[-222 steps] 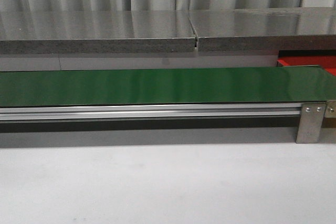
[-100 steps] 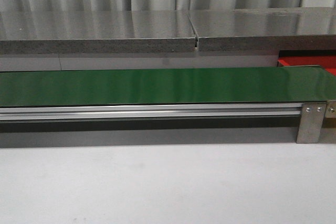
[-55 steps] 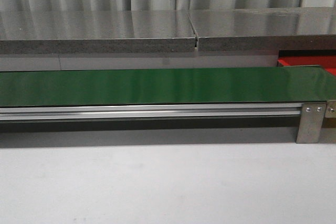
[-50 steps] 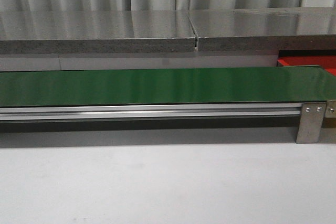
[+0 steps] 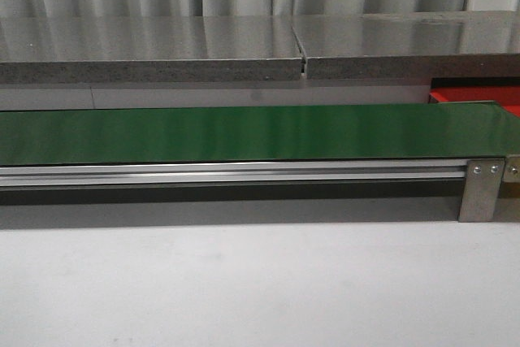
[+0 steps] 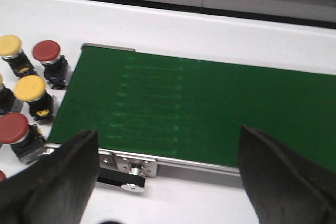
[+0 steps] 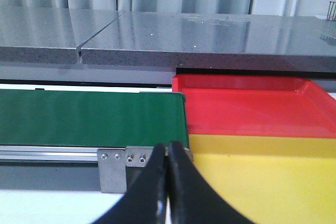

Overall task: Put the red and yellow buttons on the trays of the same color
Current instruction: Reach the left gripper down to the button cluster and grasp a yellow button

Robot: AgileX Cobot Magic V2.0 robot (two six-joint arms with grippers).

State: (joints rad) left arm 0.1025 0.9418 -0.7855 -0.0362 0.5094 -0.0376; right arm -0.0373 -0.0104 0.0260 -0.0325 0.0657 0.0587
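Observation:
In the left wrist view several buttons stand on the white table beside the end of the green belt point(image 6: 210, 103): a red button point(image 6: 47, 53), another red button point(image 6: 13, 129), a yellow button point(image 6: 10, 46) and a second yellow button point(image 6: 30, 88). My left gripper point(image 6: 168, 174) is open and empty above the belt's near rail. In the right wrist view the red tray point(image 7: 252, 108) and the yellow tray point(image 7: 262, 177) sit side by side at the belt's other end. My right gripper point(image 7: 168, 153) is shut and empty in front of them. The front view shows only a corner of the red tray point(image 5: 479, 95).
The green belt point(image 5: 244, 132) runs across the front view on an aluminium rail point(image 5: 244, 172) with a metal bracket point(image 5: 481, 188) at its right end. A grey stone ledge point(image 5: 244, 50) stands behind it. White table point(image 5: 244, 282) lies in front.

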